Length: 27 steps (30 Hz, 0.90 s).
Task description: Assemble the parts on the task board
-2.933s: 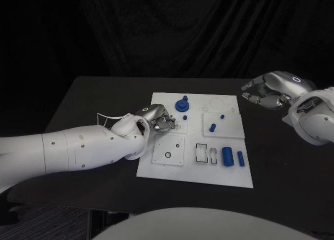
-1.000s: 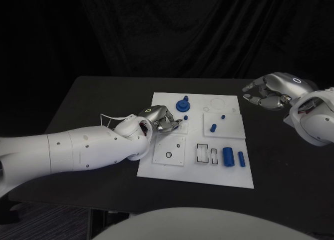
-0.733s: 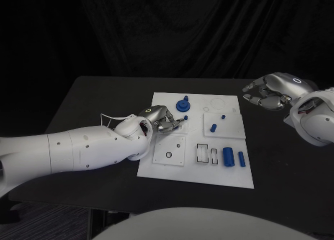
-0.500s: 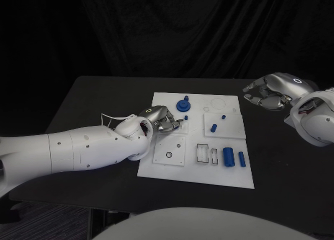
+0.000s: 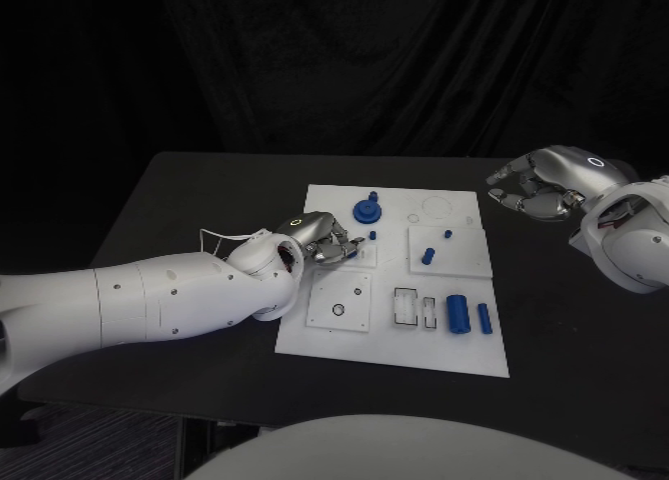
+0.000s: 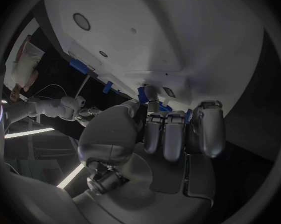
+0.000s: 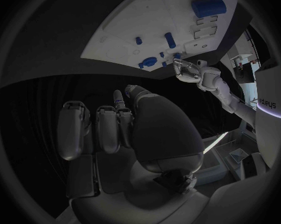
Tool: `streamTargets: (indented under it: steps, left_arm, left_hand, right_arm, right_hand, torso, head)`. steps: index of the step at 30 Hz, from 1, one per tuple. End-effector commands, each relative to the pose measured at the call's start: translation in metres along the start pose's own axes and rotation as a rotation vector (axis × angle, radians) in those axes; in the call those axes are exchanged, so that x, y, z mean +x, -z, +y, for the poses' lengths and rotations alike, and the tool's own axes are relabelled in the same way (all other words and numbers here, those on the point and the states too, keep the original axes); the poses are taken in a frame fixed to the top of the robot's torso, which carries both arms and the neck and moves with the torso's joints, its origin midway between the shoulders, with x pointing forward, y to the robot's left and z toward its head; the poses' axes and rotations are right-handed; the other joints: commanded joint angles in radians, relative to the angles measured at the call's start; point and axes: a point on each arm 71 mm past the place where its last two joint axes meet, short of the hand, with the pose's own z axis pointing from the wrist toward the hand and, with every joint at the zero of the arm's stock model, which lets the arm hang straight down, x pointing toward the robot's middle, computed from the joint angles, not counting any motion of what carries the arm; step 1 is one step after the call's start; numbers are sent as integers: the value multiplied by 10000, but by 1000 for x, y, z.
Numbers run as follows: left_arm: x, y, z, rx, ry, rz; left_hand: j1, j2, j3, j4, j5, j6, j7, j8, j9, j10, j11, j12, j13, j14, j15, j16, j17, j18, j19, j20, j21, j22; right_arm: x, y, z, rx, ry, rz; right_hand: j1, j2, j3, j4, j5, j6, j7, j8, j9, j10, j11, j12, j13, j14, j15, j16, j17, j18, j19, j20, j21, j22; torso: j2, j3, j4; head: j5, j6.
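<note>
On the task board's [image 5: 334, 340] left edge you see the left hand [image 5: 323, 240] curled low, a blue part [image 6: 142, 94] at its fingertips; whether pinched, you cannot tell. Off the board's far-right corner, your right hand [image 5: 543, 185] hovers, fingers curled in, empty.

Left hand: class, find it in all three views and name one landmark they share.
Head view: the left hand lies at the left edge of the white board.
Left wrist view: it takes up the middle, fingers curled against the board.
Right wrist view: it looks small, beside the board's edge.
Shared landmark: the white board.
</note>
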Motion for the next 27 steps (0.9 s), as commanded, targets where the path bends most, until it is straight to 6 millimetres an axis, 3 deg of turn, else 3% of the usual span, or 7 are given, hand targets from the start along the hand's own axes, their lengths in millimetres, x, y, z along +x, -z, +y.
streamTargets:
  steps: [1, 7, 27]
  left_arm:
    - [7, 2, 2, 162, 141, 346]
    - [6, 3, 4, 212, 164, 299]
    - [2, 5, 7, 293, 455, -18]
  left_hand:
    - [333, -55, 19, -46, 284, -97, 4, 80, 136, 1044, -63, 27, 2625, 1073, -39, 26, 2634, 48, -34, -38, -63, 1279]
    - [748, -118, 108, -60, 578, -102, -26, 173, 278, 1044, -91, 27, 2625, 1073, -59, 26, 2634, 49, -30, -56, -82, 1301]
    - [1657, -239, 537, -136, 812, -129, -93, 313, 490, 1044, -148, 27, 2625, 1073, -107, 26, 2634, 54, -34, -99, -140, 1335]
  right_arm:
    - [1, 1, -2, 200, 19, 52]
    - [1, 1, -2, 233, 21, 66]
    - [2, 1, -2, 280, 30, 146]
  right_hand:
    - [54, -46, 56, -11, 34, -32, 4, -41, -14, -59, -21, -29, -437, 515, 43, -64, -9, 99, 269, 64, -54, 1981]
    - [54, -46, 56, -11, 34, -32, 4, -41, -14, -59, -21, -29, -437, 515, 43, -64, -9, 99, 269, 64, -54, 1981]
    - [52, -50, 65, -16, 54, -32, 6, -46, -17, -64, -20, -37, -452, 513, 43, -72, -22, 104, 262, 65, -76, 1974]
  torso:
    - [0, 6, -7]
    - [-1, 2, -4]
    - [1, 0, 10]
  head:
    - [0, 2]
    - [4, 2]
    - [51, 2]
